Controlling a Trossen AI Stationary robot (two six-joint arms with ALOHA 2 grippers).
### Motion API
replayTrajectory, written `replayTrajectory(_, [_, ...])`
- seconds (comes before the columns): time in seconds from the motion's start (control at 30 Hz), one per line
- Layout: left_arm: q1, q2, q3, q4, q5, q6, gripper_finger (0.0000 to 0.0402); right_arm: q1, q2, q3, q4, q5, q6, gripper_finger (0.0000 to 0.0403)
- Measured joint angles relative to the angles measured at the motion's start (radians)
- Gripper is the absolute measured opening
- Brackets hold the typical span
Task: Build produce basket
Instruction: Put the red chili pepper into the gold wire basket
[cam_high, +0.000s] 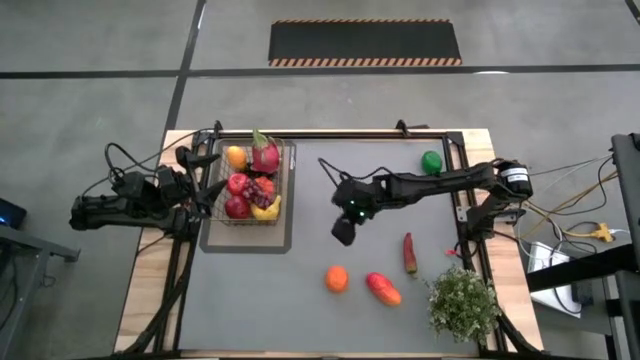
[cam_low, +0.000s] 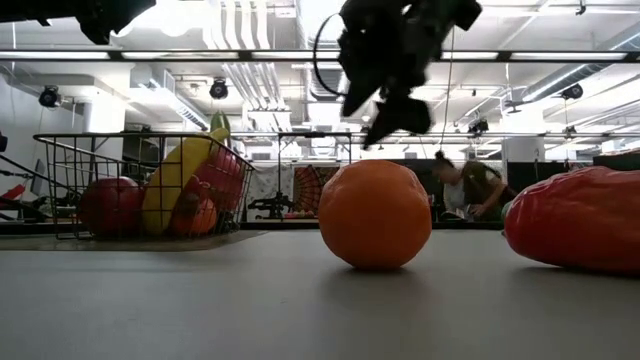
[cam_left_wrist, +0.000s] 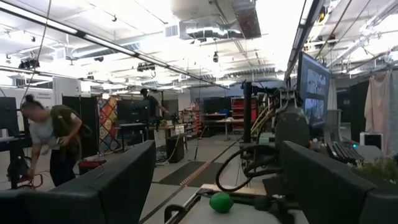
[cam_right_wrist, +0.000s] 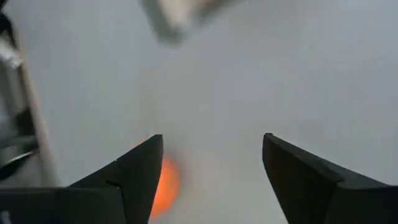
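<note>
Fruit fills most of the wire basket (cam_high: 252, 186) near the far left corner of the table (cam_high: 310, 290): an orange (cam_high: 235, 155), a pink dragon fruit (cam_high: 265, 155), red apples (cam_high: 237, 184), purple grapes (cam_high: 262, 189) and a banana (cam_high: 268, 208) are inside it. The basket sits on a flat grey tray (cam_high: 247, 237).

My right hand (cam_high: 343, 231) hangs over the middle of the table, above the bare surface, its fingers (cam_right_wrist: 140, 171) partly open with nothing between them (my wrist camera shows an orange blur on the table just past one finger). Below it, toward the near edge, a loose orange (cam_high: 337, 279) lies on the table, with a red-and-orange mango (cam_high: 383, 288) just beside it but apart. A red chilli (cam_high: 409, 253) lies further toward the right edge, and a green lime (cam_high: 431, 161) rests near the far right corner. A bushy potted plant (cam_high: 462, 303) stands at the near right corner.

My left hand (cam_high: 203, 196) is at the left edge, just beside the basket's left wall; its fingers are parted and hold nothing.

A person (cam_low: 468, 187) bends over in the room beyond the table.
</note>
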Motion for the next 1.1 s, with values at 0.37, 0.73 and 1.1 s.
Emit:
replayTrajectory(0.37, [0.0,0.003,-0.004,0.0,0.0,0.0,0.0325,0.086,-0.002,0.0,-0.355,-0.13,0.442,0.0262])
replayTrajectory(0.73, [0.0,0.003,-0.004,0.0,-0.001,0.001,0.0325,0.132,-0.003,-0.05,-0.772,-0.085,0.586,0.0266])
replayTrajectory(1.1, [0.0,0.003,-0.004,0.0,-0.001,0.007,0.0325,0.216,-0.003,-0.222,-0.679,-0.187,0.671,0.0258])
